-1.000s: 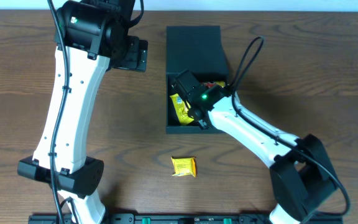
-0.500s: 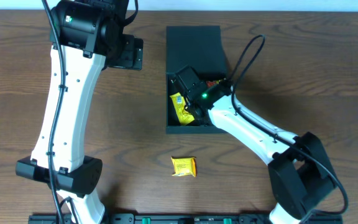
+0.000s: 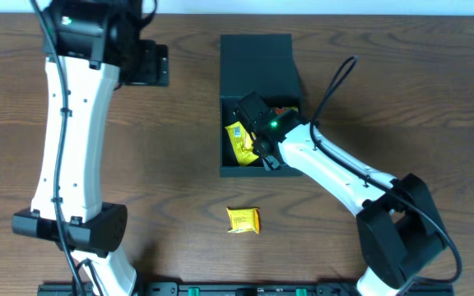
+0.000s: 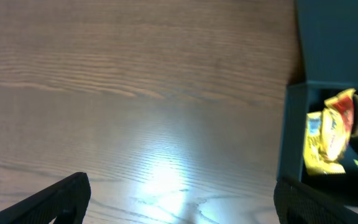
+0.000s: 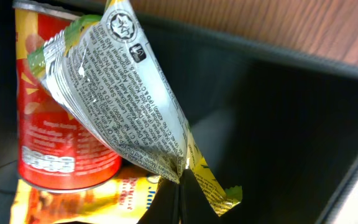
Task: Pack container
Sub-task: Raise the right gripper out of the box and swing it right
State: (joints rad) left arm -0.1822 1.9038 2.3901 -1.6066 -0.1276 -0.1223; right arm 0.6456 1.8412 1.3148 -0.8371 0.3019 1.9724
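right jaws pinch a silver-backed packet (image 5: 123,99) inside the container (image 5: 303,124), unseen overhead.

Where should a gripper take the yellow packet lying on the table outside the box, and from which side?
Probably from straight above, pinching the yellow packet across its middle: it lies flat on the table, apart from the container.

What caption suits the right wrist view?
Right gripper pinches a silver-backed packet inside the container, over a red can and a yellow packet.
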